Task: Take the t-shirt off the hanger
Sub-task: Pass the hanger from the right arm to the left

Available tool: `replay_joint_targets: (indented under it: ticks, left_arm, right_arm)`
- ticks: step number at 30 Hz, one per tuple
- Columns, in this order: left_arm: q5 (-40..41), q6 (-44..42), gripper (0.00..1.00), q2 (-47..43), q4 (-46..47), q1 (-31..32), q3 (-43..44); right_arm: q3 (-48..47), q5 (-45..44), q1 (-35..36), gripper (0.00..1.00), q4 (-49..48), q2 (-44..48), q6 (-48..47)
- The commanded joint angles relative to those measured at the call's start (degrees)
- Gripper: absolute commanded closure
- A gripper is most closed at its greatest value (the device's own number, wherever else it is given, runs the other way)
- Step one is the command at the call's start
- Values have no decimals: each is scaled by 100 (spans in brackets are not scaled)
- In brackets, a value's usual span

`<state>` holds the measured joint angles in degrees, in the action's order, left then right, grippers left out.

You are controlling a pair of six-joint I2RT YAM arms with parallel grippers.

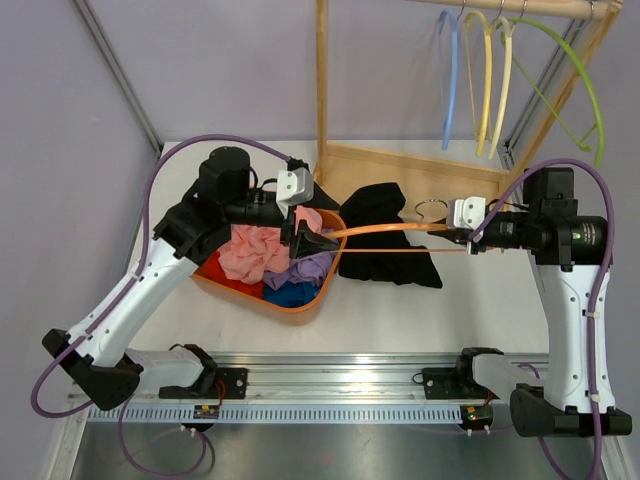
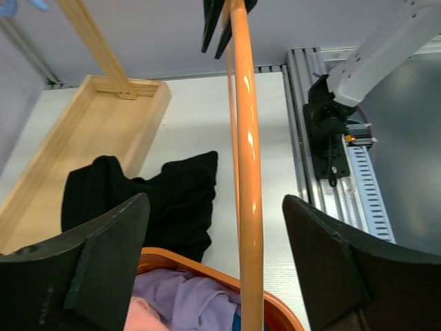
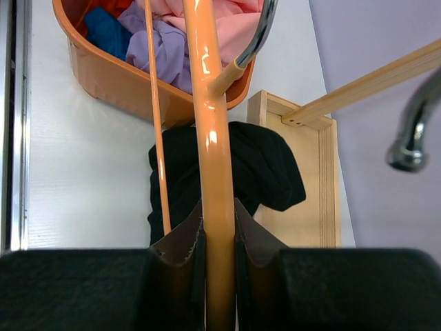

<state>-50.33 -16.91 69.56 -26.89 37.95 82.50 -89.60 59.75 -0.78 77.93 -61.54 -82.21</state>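
Jaws of the right gripper (image 3: 219, 231) pinch the glossy orange hanger (image 3: 207, 103). The left gripper (image 2: 215, 203) gapes wide around its far end, holding nothing. Below, the black t-shirt (image 3: 265, 165) lies crumpled on the table (image 3: 83, 172), between a clothes-filled plastic basket (image 3: 103, 76) and a wooden rack base (image 2: 89, 131).

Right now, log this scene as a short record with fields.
hanger: bare, spanning between both grippers
t-shirt: off hanger, crumpled on table beside basket
right gripper: shut on hanger
left gripper: open, fingers either side of hanger, not touching
basket: holds other clothes
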Motion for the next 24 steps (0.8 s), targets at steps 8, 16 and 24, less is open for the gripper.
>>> replay_joint_targets:
  ticks: [8,16,24]
  left_arm:
    - [-268,-146,42,488,-614,449,723]
    - [330,-629,58,760,-1177,801,1075]
    - [515,-884,100,840,-1476,994,1198]
  right_arm:
    - [22,143,491,100,513,-104,-331]
    - [83,90,719,100,390,-148,-128]
    - [206,125,798,100,275,-166,117]
